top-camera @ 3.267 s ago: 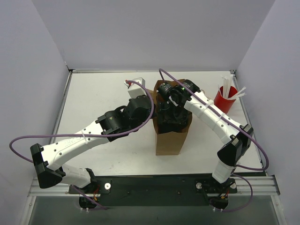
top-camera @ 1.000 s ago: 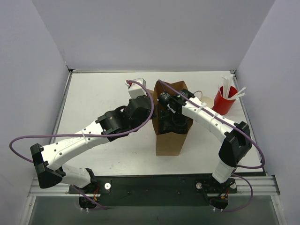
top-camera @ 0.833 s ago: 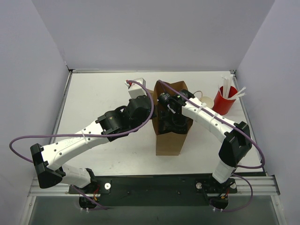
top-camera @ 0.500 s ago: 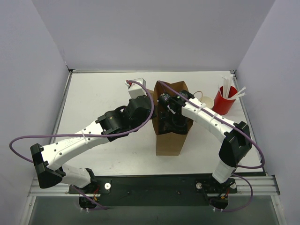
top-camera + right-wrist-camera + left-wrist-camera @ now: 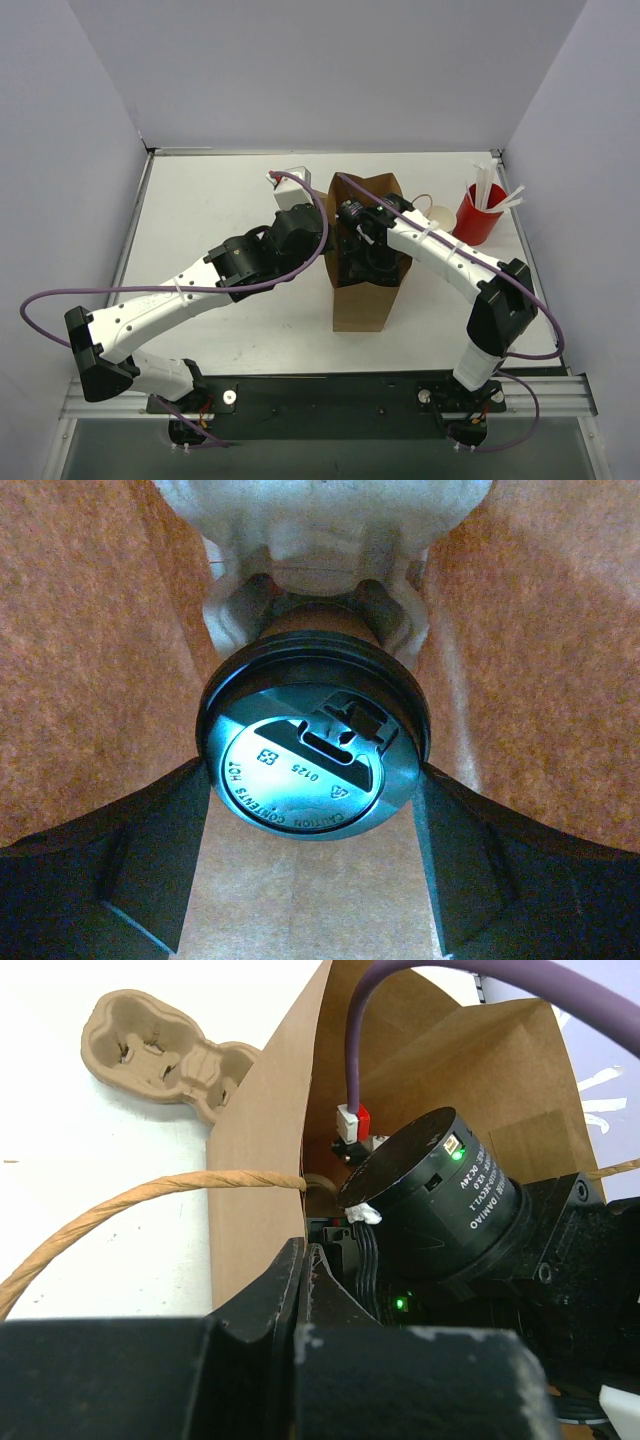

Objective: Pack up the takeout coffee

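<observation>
- Takeout coffee (image 5: 312,765), a small brown kraft paper cup with a round black plastic lid, is at centre of the right wrist view, seen from above, lid on, upright.
- It is deep inside the tall brown paper bag (image 5: 360,300). Bag walls fill both sides of that view.
- Right gripper (image 5: 312,780) straddles the lid. Its dark fingers (image 5: 150,870) meet the lid rim on left and right, set wide, gripping the cup.
- Cup's base points toward a pale moulded pulp piece (image 5: 320,520) at top of the frame. Can't tell if it is seated in it.
- Overhead view: bag stands upright and open at centre of the white table (image 5: 220,200). The right arm (image 5: 440,250) reaches from lower right down into its mouth, so gripper and cup are hidden there.
- Left gripper (image 5: 303,1260) is at bottom centre of the left wrist view, clamped tight on the bag's near wall at the rim.
- Twisted paper cord handle (image 5: 130,1200) arcs from that wall toward lower left.
- Black round motor housing (image 5: 430,1200) of the right arm sits inside the bag mouth, with a purple cable (image 5: 365,1040) rising from it.
- Tan moulded pulp cup carrier (image 5: 160,1045) lies on the table at upper left of the left wrist view, outside the bag.
- Red cup (image 5: 478,218) with white sticks (image 5: 490,188) is at upper right of the overhead view, well apart from the bag.
</observation>
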